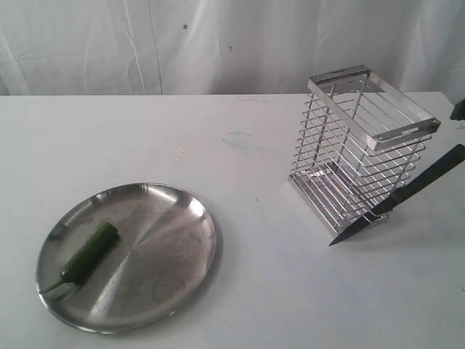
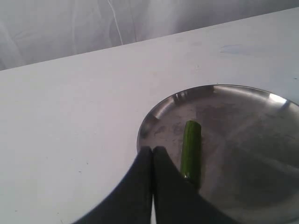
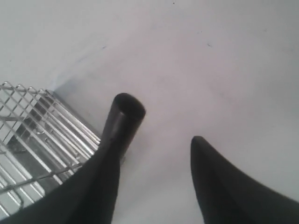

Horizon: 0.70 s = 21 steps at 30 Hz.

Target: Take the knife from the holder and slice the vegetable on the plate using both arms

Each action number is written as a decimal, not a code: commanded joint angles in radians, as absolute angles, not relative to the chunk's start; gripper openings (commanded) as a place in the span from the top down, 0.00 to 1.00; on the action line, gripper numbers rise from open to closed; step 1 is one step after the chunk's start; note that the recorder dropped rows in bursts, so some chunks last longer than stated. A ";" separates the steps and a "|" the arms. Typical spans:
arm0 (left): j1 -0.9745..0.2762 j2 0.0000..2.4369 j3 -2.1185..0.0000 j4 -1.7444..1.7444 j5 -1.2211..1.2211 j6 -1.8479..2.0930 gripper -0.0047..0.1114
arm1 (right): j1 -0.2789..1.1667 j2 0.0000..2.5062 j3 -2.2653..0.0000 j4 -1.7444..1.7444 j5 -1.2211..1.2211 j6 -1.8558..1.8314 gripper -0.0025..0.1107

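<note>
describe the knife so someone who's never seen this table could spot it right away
On the white table, look to the right side of the exterior view for the tall wire holder. The knife is outside it, slanting across the holder's lower front corner with its tip down by the table and its handle raised to the right. It is the only slim, all-dark thing beside that shiny metal.
</note>
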<state>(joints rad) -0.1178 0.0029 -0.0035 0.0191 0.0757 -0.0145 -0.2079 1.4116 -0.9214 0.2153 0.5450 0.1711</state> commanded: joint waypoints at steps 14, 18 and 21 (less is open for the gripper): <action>-0.124 0.000 0.000 0.017 0.075 -0.021 0.96 | -0.462 1.578 -1.004 0.796 0.855 -0.419 0.62; -0.124 0.000 0.000 0.017 0.075 -0.021 0.96 | -0.438 1.578 -1.003 0.855 0.840 -0.462 0.62; -0.124 0.000 0.000 0.017 0.075 -0.021 0.96 | -0.414 1.578 -0.986 0.859 0.775 -0.485 0.62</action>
<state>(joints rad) -0.1178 0.0029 -0.0035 0.0191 0.0757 -0.0145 -0.4279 1.5783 -1.0000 0.8507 0.8149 -0.4573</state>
